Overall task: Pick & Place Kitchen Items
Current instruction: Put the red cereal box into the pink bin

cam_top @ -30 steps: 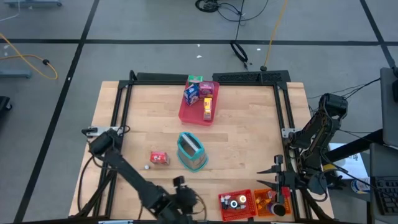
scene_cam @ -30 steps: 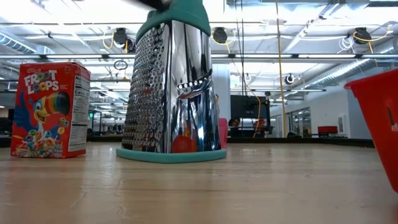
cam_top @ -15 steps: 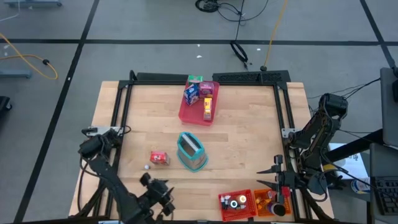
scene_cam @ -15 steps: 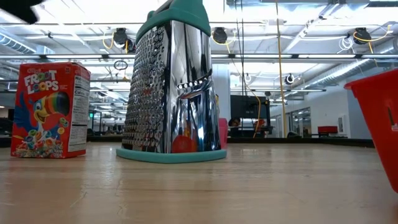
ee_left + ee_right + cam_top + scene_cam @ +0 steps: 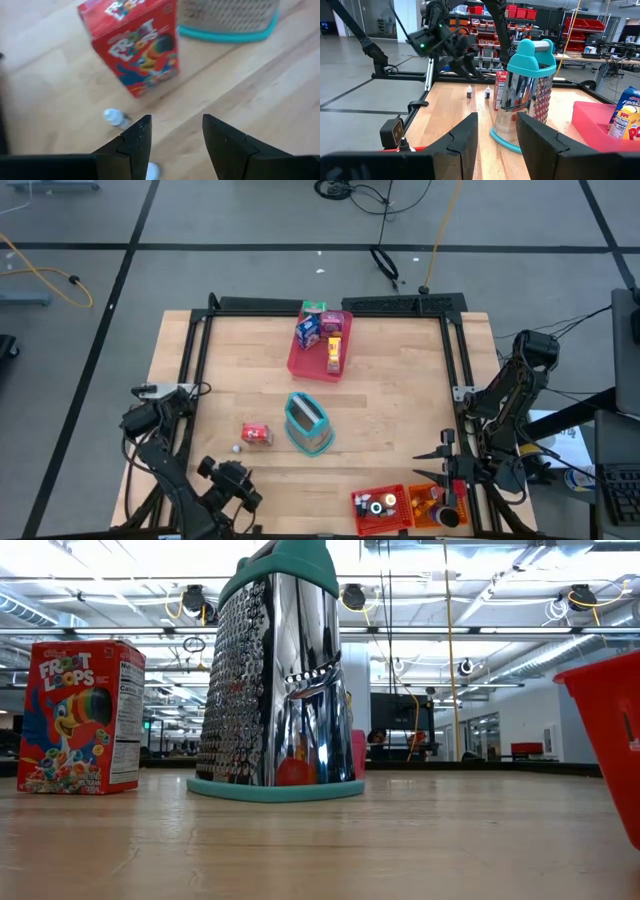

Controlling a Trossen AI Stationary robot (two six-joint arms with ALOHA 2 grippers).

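A red cereal box [image 5: 256, 434] stands on the table left of a steel grater with teal trim [image 5: 308, 423]; the low view shows the cereal box [image 5: 80, 715] and the grater [image 5: 280, 680] both upright. Two tiny white things [image 5: 114, 117] [image 5: 152, 170] lie on the wood near the box. My left gripper [image 5: 238, 480] hangs open over the near left part of the table; in its wrist view the left gripper [image 5: 175, 137] slants down toward the box [image 5: 140, 50]. My right gripper [image 5: 495, 132] waits open at the near right, level, with nothing between its fingers.
A pink tray [image 5: 318, 358] with several packets lies at the far middle. A red bin [image 5: 380, 508] and an orange bin [image 5: 435, 505] with small items stand at the near right edge. A black frame [image 5: 195, 350] borders the table.
My left gripper has swung along the near edge toward the table's left edge and has rolled and tipped, so that it now faces the cereal box. It has left the top of the low view. Nothing on the table has moved.
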